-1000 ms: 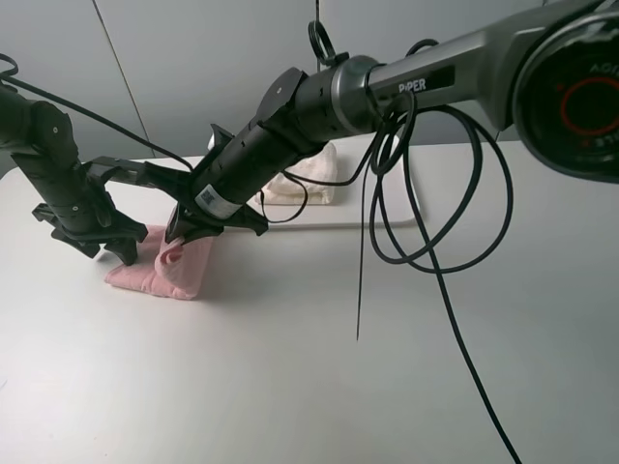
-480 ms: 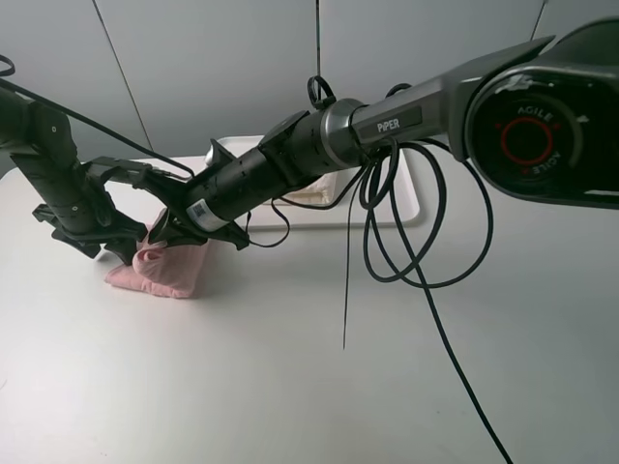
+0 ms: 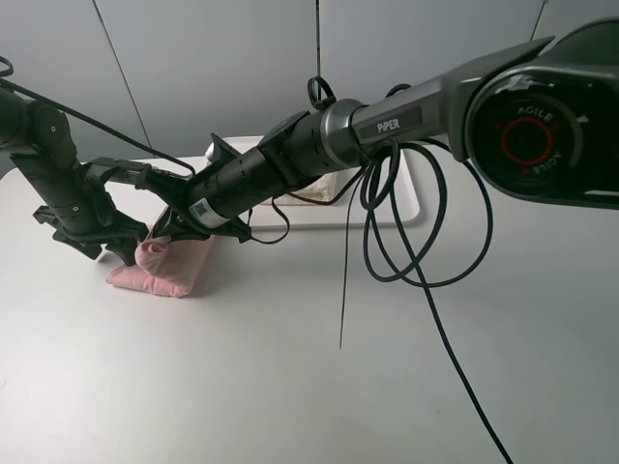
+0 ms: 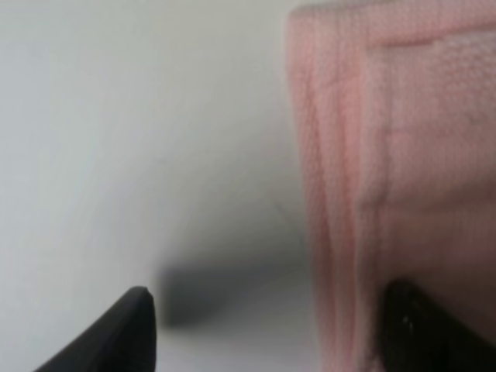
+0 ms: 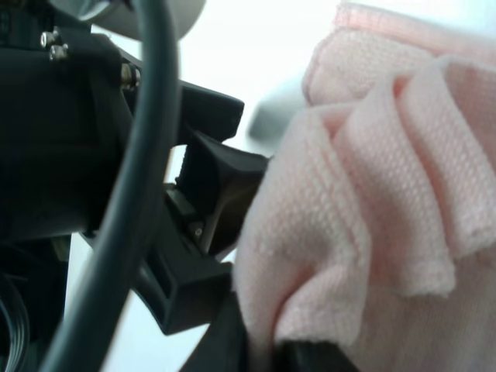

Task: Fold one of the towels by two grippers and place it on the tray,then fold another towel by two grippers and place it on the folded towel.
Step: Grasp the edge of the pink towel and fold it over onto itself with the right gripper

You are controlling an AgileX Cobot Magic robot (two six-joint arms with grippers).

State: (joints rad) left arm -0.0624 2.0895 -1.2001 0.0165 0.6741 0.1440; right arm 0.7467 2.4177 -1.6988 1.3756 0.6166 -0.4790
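Observation:
The pink towel (image 3: 166, 268) lies on the table at the left, part of it behind the near edge lifted into a bunch (image 5: 364, 194). My right gripper (image 3: 170, 232) reaches across from the right and is shut on that bunch, its fingers (image 5: 232, 341) mostly hidden under the cloth. Just left of it, my left gripper (image 3: 118, 246) stands open. Its jaws straddle the towel's folded edge (image 4: 403, 155), one finger (image 4: 132, 325) over bare table and the other (image 4: 422, 325) over the cloth. The white tray (image 3: 411, 198) sits behind; the cream towel (image 3: 308, 196) on it is mostly hidden by the right arm.
Black cables (image 3: 387, 242) hang in loops from the right arm over the middle of the table. The left arm's black body (image 5: 209, 178) sits close beside the bunched cloth. A grey wall stands behind the table.
The right arm has shifted only slightly left, its gripper still shut on the pink towel. The left arm has held still, open.

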